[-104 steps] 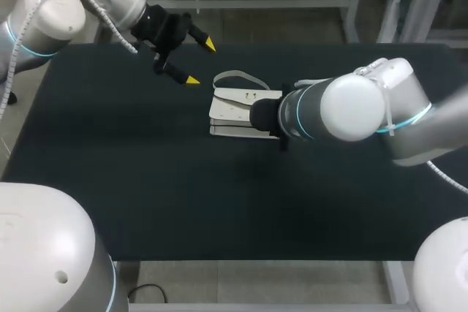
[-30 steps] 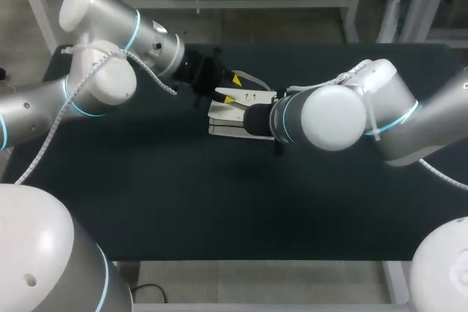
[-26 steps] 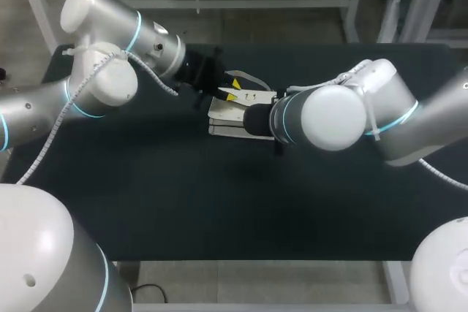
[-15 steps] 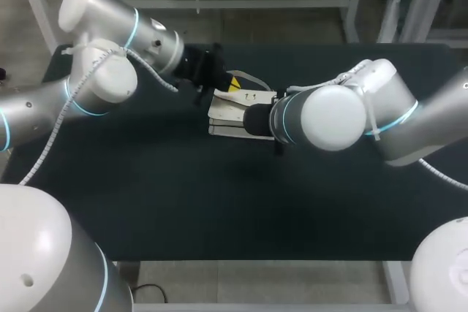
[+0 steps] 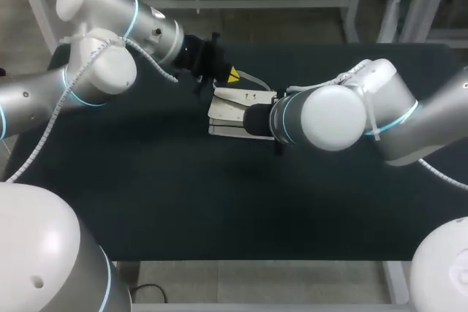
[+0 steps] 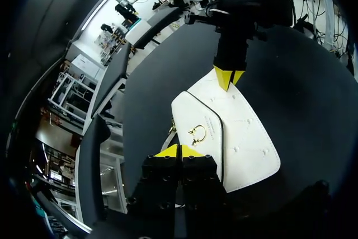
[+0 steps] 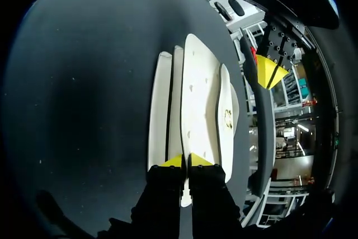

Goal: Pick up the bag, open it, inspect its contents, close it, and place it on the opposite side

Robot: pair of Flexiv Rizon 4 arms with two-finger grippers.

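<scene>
- Left tool (image 6: 179, 150): narrow, yellow tips pressed together on the grey strap (image 6: 169, 136), which runs in under them. The head view shows both of its tips.
- White handbag (image 6: 240, 132): lies flat on the dark desk (image 5: 146, 180), just ahead of the left tool and between the two tools. Its gold clasp (image 6: 197, 134) faces up near the left tool. The right wrist view and the head view show the layered side edges.
- Right tool (image 7: 184, 160): narrow, nipping the thin edge of the bag's flap. Its own arm (image 5: 329, 118) hides it in the head view, but both wrist views show it.
</scene>
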